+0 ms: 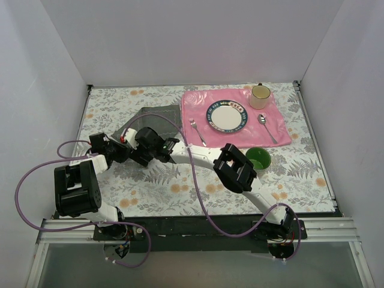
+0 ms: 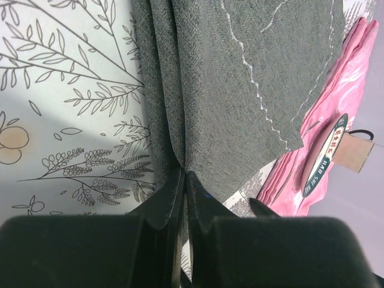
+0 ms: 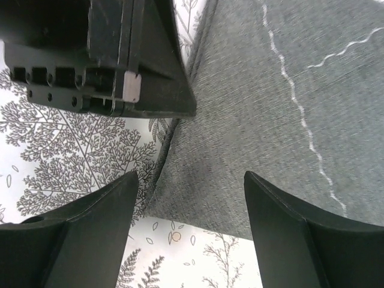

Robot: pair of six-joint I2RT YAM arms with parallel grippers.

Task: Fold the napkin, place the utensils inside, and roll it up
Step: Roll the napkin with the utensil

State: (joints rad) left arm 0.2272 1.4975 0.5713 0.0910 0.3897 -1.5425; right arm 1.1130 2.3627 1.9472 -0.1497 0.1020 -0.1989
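Observation:
The dark grey napkin (image 1: 159, 116) lies creased on the floral tablecloth, left of the pink placemat (image 1: 282, 120). My left gripper (image 1: 124, 144) is at its near left edge. In the left wrist view this gripper (image 2: 185, 173) is shut on a raised fold of the napkin (image 2: 240, 78). My right gripper (image 1: 140, 138) hovers just beside it. In the right wrist view it (image 3: 191, 180) is open and empty over the napkin's near corner (image 3: 252, 132). A fork (image 1: 198, 132) and a spoon (image 1: 267, 127) lie on the placemat.
A patterned plate (image 1: 227, 116) sits on the placemat between fork and spoon, and a cream mug (image 1: 260, 96) stands at its far corner. A green bowl (image 1: 258, 158) stands off the mat's near edge. White walls enclose the table on three sides.

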